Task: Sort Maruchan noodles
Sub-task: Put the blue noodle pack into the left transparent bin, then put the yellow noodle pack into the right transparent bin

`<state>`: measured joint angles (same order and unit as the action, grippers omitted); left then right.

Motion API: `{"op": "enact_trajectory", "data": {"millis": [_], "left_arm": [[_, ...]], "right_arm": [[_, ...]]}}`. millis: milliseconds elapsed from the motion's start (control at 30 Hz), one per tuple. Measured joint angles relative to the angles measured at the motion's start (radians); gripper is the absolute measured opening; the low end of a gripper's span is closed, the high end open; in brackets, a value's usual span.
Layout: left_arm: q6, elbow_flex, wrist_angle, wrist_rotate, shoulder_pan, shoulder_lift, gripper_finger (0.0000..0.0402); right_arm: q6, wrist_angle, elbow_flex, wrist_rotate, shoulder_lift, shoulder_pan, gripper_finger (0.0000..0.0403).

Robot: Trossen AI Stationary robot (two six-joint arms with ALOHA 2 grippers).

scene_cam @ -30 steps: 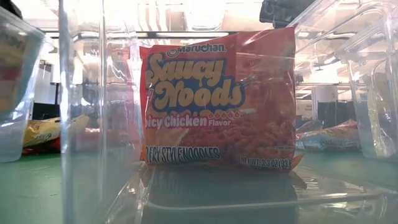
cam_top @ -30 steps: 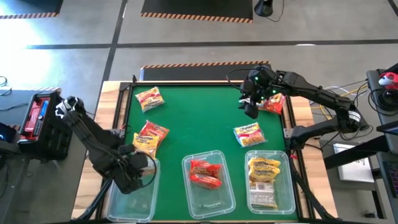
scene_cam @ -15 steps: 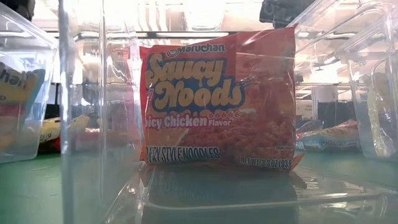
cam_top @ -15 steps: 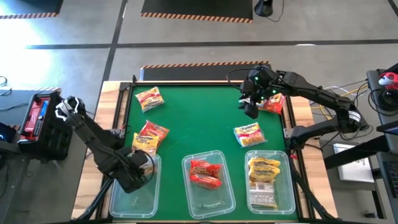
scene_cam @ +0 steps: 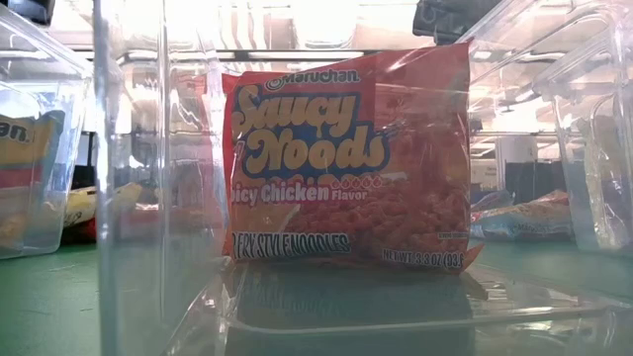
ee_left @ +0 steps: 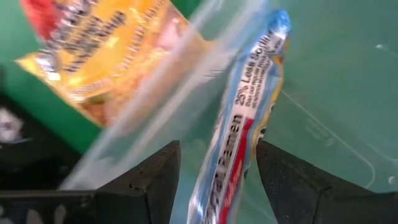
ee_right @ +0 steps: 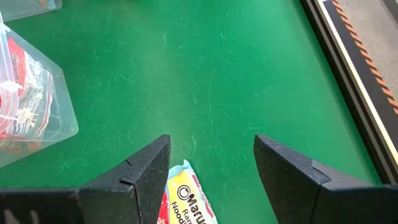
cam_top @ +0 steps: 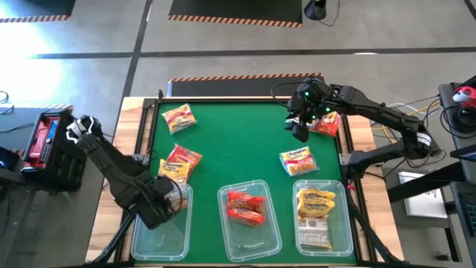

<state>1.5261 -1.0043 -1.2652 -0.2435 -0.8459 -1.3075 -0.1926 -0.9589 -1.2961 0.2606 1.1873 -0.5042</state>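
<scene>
While edge-on, packet (ee_left: pixel 239 134) between fingers (ee_left: pixel 155 177)

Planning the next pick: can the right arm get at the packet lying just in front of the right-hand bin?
Probably yes: the right gripper hangs open just beyond that loose packet, with bare green mat between them.

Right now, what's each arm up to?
Left gripper open over left bin, packet between its fingers. Right gripper open above bare mat. Nothing blocking.

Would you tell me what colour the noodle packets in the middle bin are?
Red, with yellow lettering: the packets in the middle bin show best in the low view.
</scene>
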Motion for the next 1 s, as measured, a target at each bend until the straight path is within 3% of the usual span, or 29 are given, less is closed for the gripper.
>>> {"op": "enact_trajectory", "data": {"millis": [233, 433, 600, 900, 1000], "left_arm": [[0.004, -0.150, -0.160, -0.020, 0.000, 0.000, 0.0192], [0.108, -0.235, -0.193, -0.184, 0.019, 0.000, 0.0192], [0.152, -0.276, -0.190, -0.269, 0.148, 0.000, 0.0192], [-0.314, -0.243, 0.007, -0.261, 0.498, 0.000, 0.0192], [-0.401, -0.219, 0.058, -0.231, 0.597, 0.000, 0.0192]], "right_arm": [[0.001, 0.000, 0.000, 0.000, 0.000, 0.000, 0.0219], [0.001, 0.000, 0.000, 0.000, 0.000, 0.000, 0.0219], [0.001, 0.000, 0.000, 0.000, 0.000, 0.000, 0.0219], [0.001, 0.000, 0.000, 0.000, 0.000, 0.000, 0.0219], [0.000, 0.000, 0.000, 0.000, 0.000, 0.000, 0.0219]]}}
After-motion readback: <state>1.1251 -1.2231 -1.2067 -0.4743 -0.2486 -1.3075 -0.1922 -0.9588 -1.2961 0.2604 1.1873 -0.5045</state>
